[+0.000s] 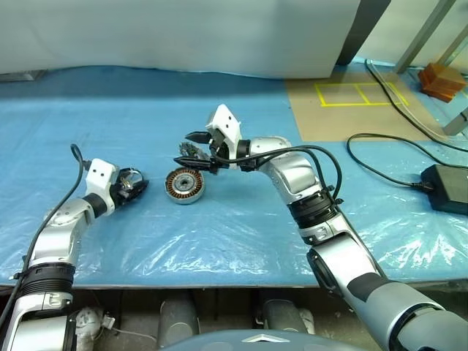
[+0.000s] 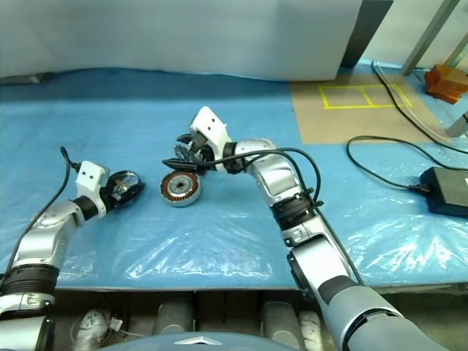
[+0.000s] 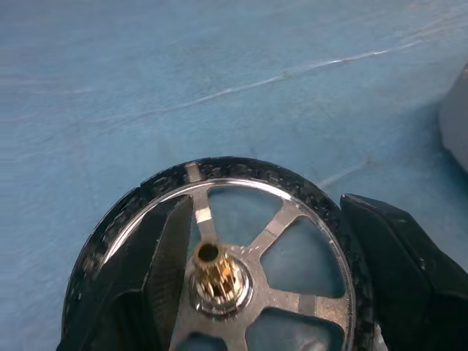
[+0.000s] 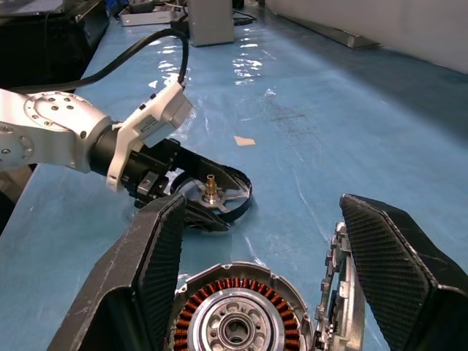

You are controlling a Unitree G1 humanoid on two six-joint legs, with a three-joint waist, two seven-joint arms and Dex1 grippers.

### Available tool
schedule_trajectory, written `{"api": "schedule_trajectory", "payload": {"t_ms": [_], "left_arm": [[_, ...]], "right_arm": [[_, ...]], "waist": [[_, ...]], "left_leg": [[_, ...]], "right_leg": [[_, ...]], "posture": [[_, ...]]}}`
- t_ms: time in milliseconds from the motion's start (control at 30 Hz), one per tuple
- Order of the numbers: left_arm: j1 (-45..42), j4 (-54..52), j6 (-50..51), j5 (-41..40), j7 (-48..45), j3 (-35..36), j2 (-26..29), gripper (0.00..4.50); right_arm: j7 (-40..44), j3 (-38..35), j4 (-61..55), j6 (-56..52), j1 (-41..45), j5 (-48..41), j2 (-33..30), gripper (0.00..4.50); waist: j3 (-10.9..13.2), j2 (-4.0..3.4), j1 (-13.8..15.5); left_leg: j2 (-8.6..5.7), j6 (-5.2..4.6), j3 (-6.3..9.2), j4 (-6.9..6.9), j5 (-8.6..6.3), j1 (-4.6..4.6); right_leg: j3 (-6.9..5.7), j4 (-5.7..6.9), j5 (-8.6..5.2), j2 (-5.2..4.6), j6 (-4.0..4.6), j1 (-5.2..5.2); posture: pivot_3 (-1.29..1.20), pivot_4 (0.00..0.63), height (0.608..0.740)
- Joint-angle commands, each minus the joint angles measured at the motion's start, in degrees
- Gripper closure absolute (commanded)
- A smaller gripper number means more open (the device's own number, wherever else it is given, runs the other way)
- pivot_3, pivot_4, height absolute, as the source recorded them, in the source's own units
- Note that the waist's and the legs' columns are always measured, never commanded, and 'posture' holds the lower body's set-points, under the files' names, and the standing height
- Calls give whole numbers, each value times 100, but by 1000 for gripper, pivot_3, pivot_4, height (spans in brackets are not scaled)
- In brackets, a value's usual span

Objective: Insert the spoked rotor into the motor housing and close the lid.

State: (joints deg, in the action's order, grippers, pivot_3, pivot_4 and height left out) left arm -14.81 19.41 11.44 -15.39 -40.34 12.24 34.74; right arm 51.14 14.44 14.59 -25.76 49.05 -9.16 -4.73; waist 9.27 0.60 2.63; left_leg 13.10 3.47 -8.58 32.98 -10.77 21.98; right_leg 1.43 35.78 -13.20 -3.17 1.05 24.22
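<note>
My left gripper [image 1: 136,184] is part open around the spoked rotor [image 3: 219,281], a silvery spoked wheel with a black rim and a brass hub, low over the blue table at the left. The motor housing [image 1: 184,185] lies mid-table, its copper windings [image 4: 241,296] facing up. My right gripper [image 1: 189,148] hovers just over it, pointing left, jaws wide, nothing spanning them. The lid [image 4: 338,285], a silvery-rimmed disc, stands on edge at the housing's far side, close against the far finger [image 4: 395,278]. I cannot tell if they touch.
A black power brick [image 1: 446,186] and looping cables lie at the right. A brown board with yellow tape squares [image 1: 358,93] and an orange block [image 1: 442,79] sit back right. The table's front edge [image 1: 219,281] runs close below both arms.
</note>
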Motion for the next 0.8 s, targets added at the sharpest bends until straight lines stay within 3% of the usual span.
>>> {"api": "schedule_trajectory", "payload": {"t_ms": [33, 500, 600, 800], "left_arm": [[91, -146, -147, -45, -15, 193, 112, 1127], [99, -281, -101, -324, 80, 396, -46, 1127], [107, -41, -248, -230, 164, 404, -63, 1774], [184, 103, -344, -151, 222, 367, -66, 3801]], "right_arm": [[-68, -67, -304, 19, -47, -110, -22, 979], [-139, 52, -196, 134, -89, -58, 10, 979], [-148, 49, -175, 128, -84, -62, 24, 936], [-149, 49, -178, 101, -88, -65, 29, 936]], "waist": [[0, 0, 7], [0, 0, 8], [0, 0, 8], [0, 0, 9]], "left_leg": [[0, 0, 0, 0, 0, 0], [0, 0, 0, 0, 0, 1], [-1, 0, 0, 0, 0, 1], [-1, 0, 0, 0, 0, 1]], "right_leg": [[0, 0, 0, 0, 0, 0], [-1, -1, 0, -1, 0, 0], [-1, -1, 0, -1, 0, 0], [-1, -1, 0, -1, 0, 0]], "posture": [[0, 150, 740], [0, 150, 740], [0, 150, 740], [0, 150, 740]]}}
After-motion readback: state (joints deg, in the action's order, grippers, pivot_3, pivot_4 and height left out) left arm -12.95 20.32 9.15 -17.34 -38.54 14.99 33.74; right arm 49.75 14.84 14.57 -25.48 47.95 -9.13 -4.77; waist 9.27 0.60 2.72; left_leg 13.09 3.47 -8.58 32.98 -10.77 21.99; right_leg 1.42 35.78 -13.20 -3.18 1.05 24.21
